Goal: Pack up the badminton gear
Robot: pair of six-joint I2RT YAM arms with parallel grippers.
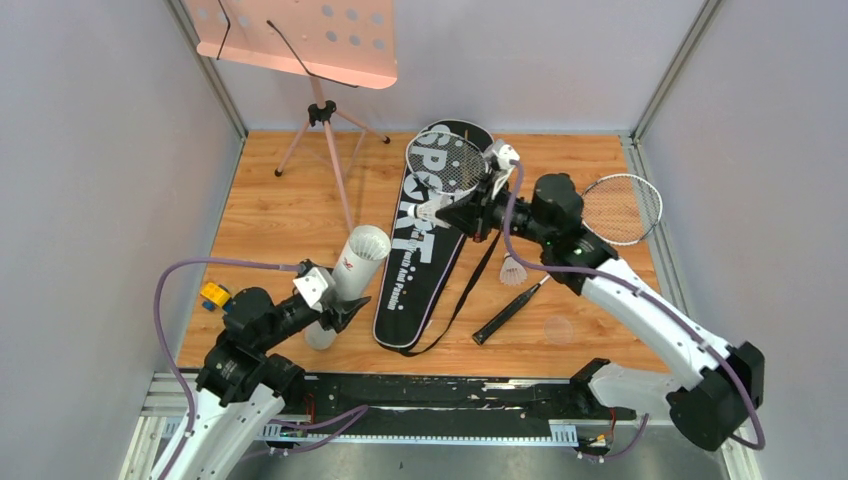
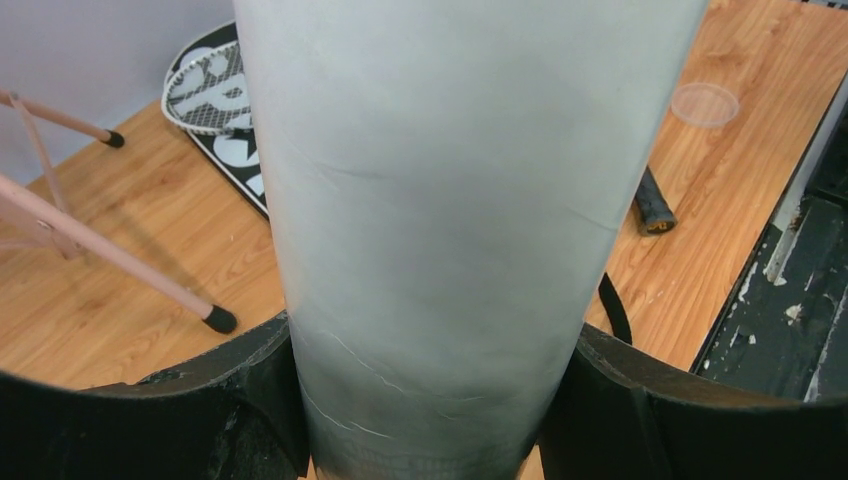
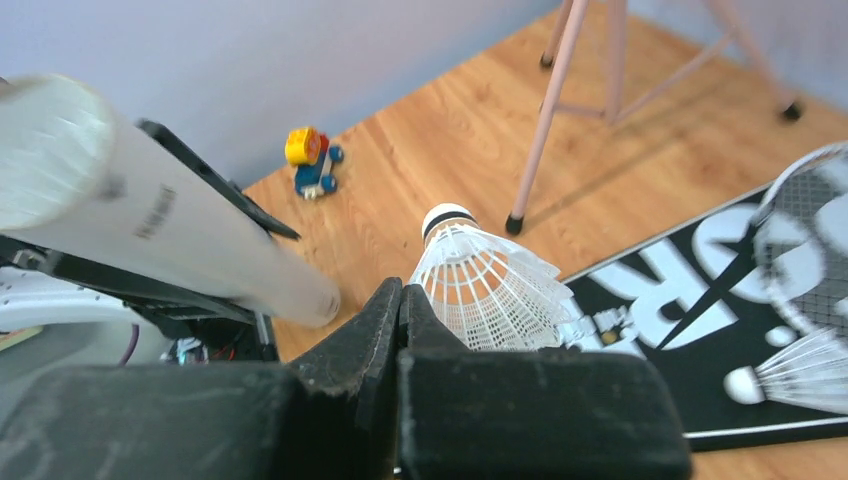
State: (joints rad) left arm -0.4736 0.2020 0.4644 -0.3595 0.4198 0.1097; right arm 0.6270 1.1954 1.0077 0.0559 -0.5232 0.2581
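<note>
My left gripper point(image 1: 335, 310) is shut on the long white tube point(image 1: 355, 265), which leans with its open mouth up and to the right; the tube point(image 2: 440, 200) fills the left wrist view between both fingers. My right gripper point(image 1: 440, 212) hovers over the black SPORT bag point(image 1: 425, 265), shut on the skirt edge of a white shuttlecock point(image 3: 480, 285), cork pointing toward the tube point(image 3: 150, 220). One silver racket point(image 1: 447, 162) lies on the bag's top. A second racket point(image 1: 622, 208) lies at the right, its black handle point(image 1: 508, 310) toward me. Another shuttlecock point(image 1: 513, 270) stands on the floor.
The pink music stand point(image 1: 300, 40) rises at the back left, with a tripod leg point(image 3: 555, 110) close to the bag. A yellow and blue toy point(image 1: 213, 295) sits by the left wall. A clear round lid point(image 1: 558, 328) lies near the front right.
</note>
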